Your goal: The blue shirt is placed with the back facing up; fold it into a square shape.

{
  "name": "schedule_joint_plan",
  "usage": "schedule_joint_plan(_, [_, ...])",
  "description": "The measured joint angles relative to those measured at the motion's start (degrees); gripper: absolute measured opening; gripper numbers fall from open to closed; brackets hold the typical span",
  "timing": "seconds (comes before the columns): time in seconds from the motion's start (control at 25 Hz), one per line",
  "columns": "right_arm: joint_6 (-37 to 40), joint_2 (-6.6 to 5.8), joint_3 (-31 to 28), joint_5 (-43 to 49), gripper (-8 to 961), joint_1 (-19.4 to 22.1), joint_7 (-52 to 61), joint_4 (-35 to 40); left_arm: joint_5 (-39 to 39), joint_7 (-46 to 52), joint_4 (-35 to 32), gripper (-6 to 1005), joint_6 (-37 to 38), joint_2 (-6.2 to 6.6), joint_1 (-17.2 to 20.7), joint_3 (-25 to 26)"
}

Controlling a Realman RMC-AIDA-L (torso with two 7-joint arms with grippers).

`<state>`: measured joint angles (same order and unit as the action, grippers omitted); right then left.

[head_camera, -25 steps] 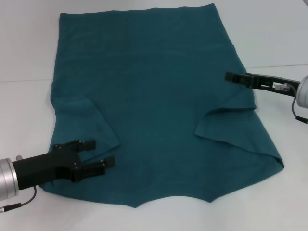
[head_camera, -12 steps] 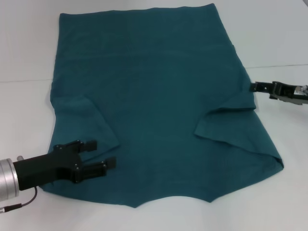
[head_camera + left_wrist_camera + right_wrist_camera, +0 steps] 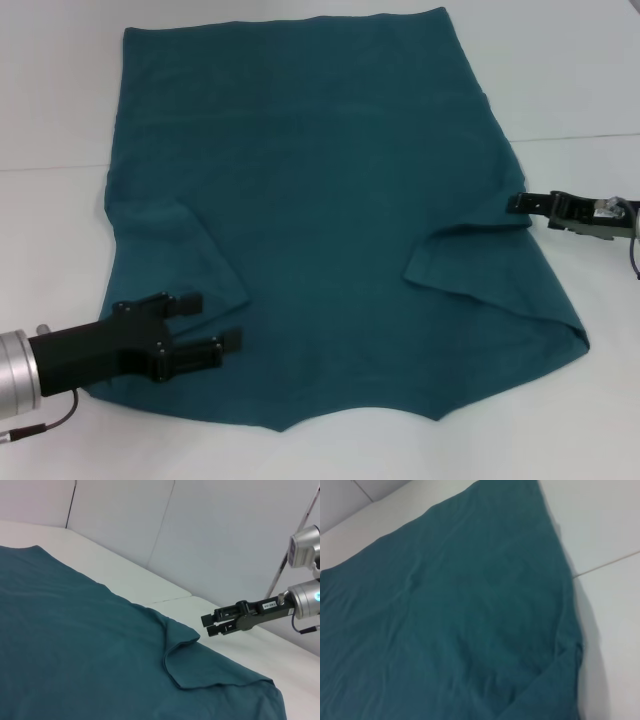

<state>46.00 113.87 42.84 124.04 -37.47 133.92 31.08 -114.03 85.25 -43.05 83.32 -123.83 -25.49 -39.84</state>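
Observation:
The blue shirt [image 3: 320, 180] lies flat on the white table, plain side up, with both sleeves folded inward onto the body. My left gripper [image 3: 212, 320] hovers open over the shirt's near left corner, beside the folded left sleeve [image 3: 175, 250]. My right gripper [image 3: 518, 203] sits at the shirt's right edge, where the folded right sleeve [image 3: 500, 270] begins. In the left wrist view the right gripper [image 3: 206, 625] is open, its fingers a little apart just off the cloth edge, with nothing between them. The shirt [image 3: 460, 620] fills most of the right wrist view.
The white table [image 3: 560, 80] extends bare to the right and left of the shirt, with a seam line across it. White wall panels [image 3: 225, 540] stand behind the table in the left wrist view.
My right gripper drew back to the right, off the shirt, then came nearer and lower to the right sleeve's fold. The left arm has barely moved.

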Motion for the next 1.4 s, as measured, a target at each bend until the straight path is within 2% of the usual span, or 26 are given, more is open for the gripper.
schedule_joint_plan(0.12, [-1.0, 0.93, 0.0, 0.0, 836, -0.5, -0.1, 0.0, 0.0, 0.0, 0.0, 876, 0.0, 0.00, 0.0, 0.0])
schedule_joint_plan(0.36, [-1.6, 1.72, 0.6, 0.1, 837, -0.8, -0.2, 0.3, -0.1, 0.0, -0.2, 876, -0.2, 0.06, -0.1, 0.2])
schedule_joint_plan(1.04, [-7.9, 2.20, 0.9, 0.1, 838, -1.0, -1.6, 0.7, 0.3, 0.0, 0.0, 875, 0.0, 0.04, 0.0, 0.1])
schedule_joint_plan(1.4, [-11.8, 4.70, 0.8, -0.1, 838, -1.0, -4.0, 0.2, 0.3, -0.4, 0.1, 875, 0.1, 0.00, 0.1, 0.3])
